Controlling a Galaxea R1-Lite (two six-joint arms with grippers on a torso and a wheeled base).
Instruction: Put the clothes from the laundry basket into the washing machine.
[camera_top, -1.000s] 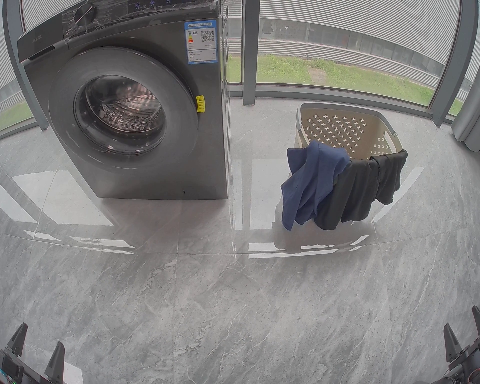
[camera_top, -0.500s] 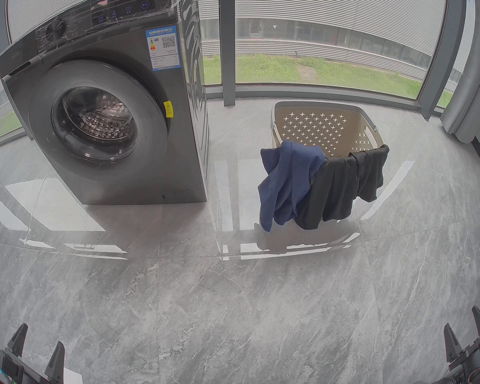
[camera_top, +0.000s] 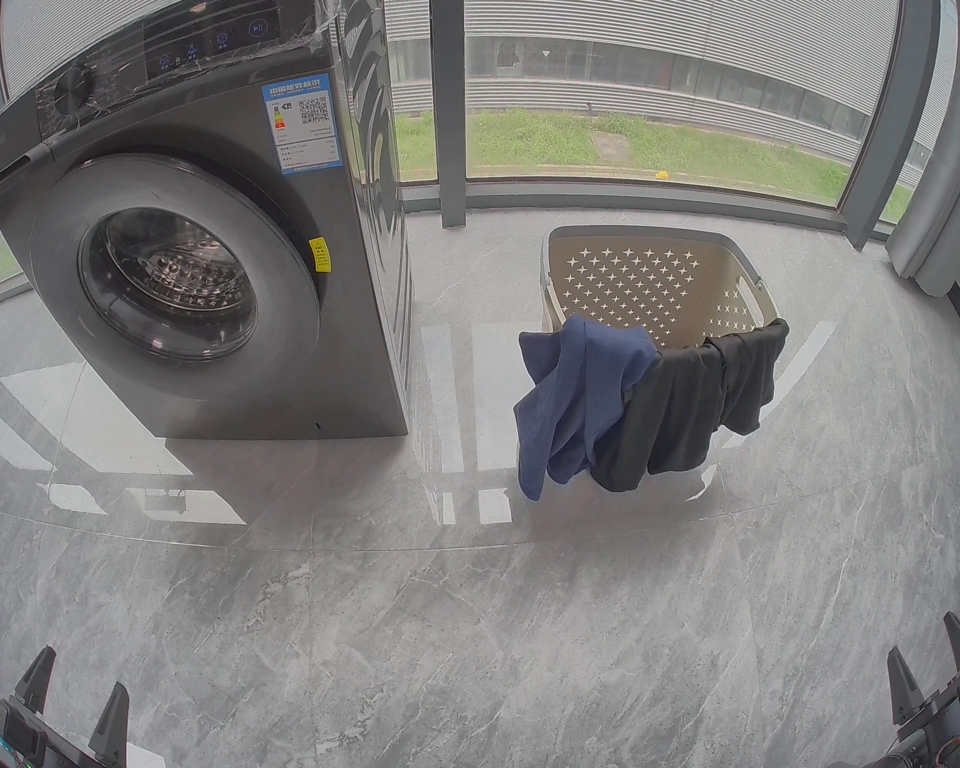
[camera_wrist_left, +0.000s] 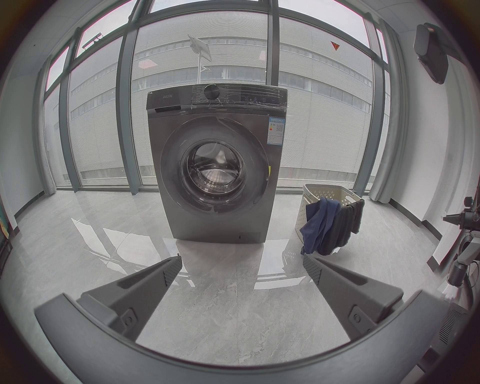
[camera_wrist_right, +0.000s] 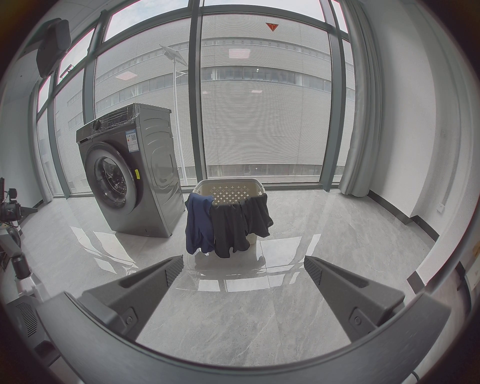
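A beige laundry basket stands on the grey floor, right of a grey washing machine whose round door is shut. A blue garment and a black garment hang over the basket's near rim. The machine and the basket appear far ahead in the left wrist view, and the basket with its clothes in the right wrist view. My left gripper is at the bottom left, open and empty. My right gripper is at the bottom right, open and empty. Both are far from the basket.
Tall windows and dark window posts run behind the machine and basket. A curtain hangs at the far right. Bare marble floor lies between me and the basket.
The whole head view has shifted: the machine and basket sit lower and further left in the picture, so the camera has moved. Both grippers keep their places in the view.
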